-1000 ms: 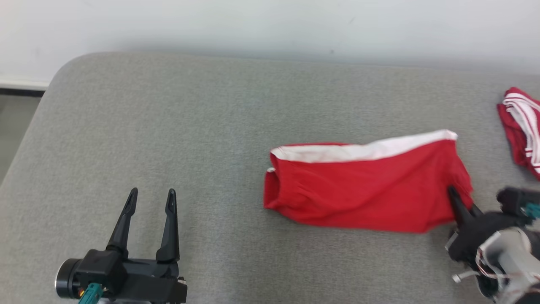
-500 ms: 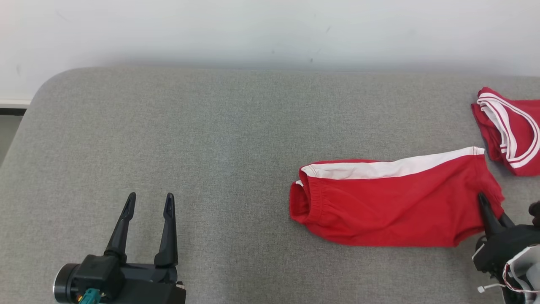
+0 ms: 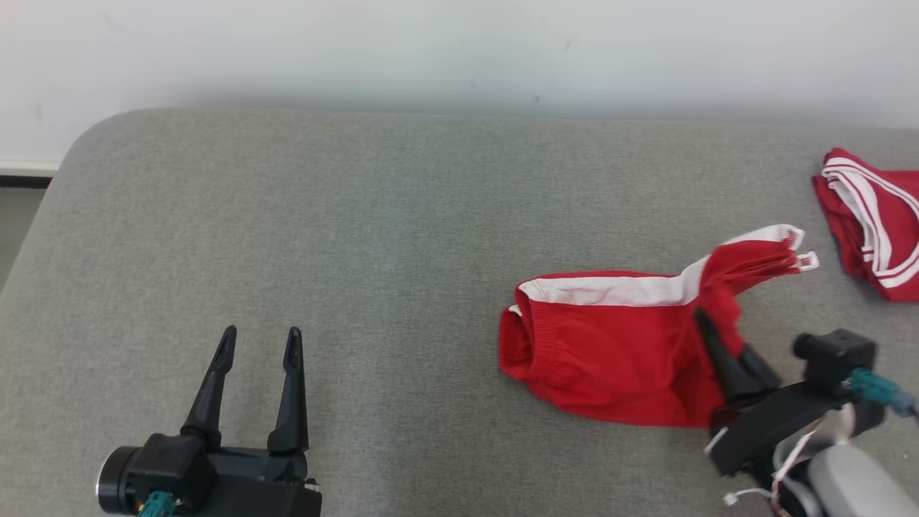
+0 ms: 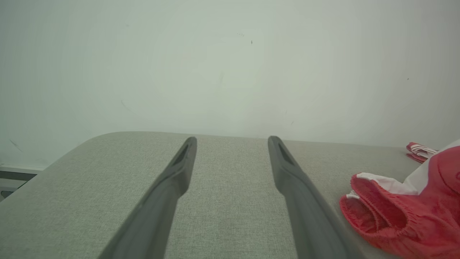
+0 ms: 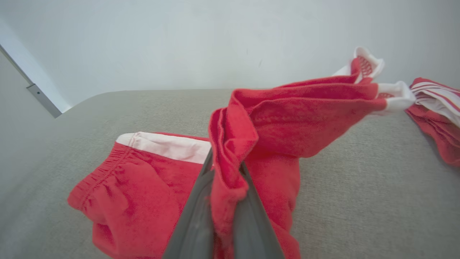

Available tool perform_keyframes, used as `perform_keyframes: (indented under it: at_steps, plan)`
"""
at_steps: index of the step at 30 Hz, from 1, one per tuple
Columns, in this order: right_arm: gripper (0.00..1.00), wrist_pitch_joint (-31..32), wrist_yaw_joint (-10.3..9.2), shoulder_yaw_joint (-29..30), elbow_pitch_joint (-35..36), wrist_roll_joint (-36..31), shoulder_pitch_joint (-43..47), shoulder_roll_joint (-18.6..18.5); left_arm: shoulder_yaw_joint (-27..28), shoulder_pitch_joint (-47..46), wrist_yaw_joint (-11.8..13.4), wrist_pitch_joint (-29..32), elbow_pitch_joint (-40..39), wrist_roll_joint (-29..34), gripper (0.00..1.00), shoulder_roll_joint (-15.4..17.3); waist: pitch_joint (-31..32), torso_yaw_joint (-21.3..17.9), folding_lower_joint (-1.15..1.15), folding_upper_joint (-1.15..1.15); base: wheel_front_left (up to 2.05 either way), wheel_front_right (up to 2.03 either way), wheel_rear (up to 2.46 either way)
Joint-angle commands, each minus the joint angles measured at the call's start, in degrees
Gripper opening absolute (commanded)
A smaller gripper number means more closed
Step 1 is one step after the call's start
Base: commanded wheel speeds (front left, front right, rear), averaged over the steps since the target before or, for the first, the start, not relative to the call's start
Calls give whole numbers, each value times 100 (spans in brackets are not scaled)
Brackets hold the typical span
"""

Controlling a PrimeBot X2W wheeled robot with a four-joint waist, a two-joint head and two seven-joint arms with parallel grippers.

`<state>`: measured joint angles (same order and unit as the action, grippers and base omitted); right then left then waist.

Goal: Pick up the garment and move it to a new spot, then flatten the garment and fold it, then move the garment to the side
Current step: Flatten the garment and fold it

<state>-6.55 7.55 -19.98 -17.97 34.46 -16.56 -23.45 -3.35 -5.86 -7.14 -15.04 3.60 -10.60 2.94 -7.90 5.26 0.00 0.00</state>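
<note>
Nearest, at the lower left, the left pincer (image 3: pixel 260 334) sits low over the grey padded surface (image 3: pixel 359 230). Its 2 fingers are spread wide with nothing between them, and it has not moved. At the lower right, the right pincer (image 3: pixel 703 323) is clamped shut on the leg end of the red shorts (image 3: pixel 610 352), which have a white side stripe.

A moment ago the shorts lay flat and stretched out to the right. Now the right pincer has swung that end up and to the left, so the leg hem stands lifted and bunched above the cloth. The waistband end lies where it was, on the right half of the surface. This looks like the fold getting under way, not yet laid down.

Farther right, well apart, lies a second red garment (image 3: pixel 872 222) with white stripes. Beyond is a pale wall (image 3: pixel 431 50).
</note>
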Motion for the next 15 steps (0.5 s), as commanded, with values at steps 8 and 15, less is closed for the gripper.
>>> perform_keyframes:
  at_steps: [8,15]
  plan:
    - [0,667,-17,27,913,-520,420,641,-185,-152,93,-17,6,-151,100,-9,-137,301,0,0,0,0,0]
    - [0,998,-17,-19,899,-771,385,959,-347,-247,151,-17,30,-226,100,-9,-244,509,0,0,0,0,0]
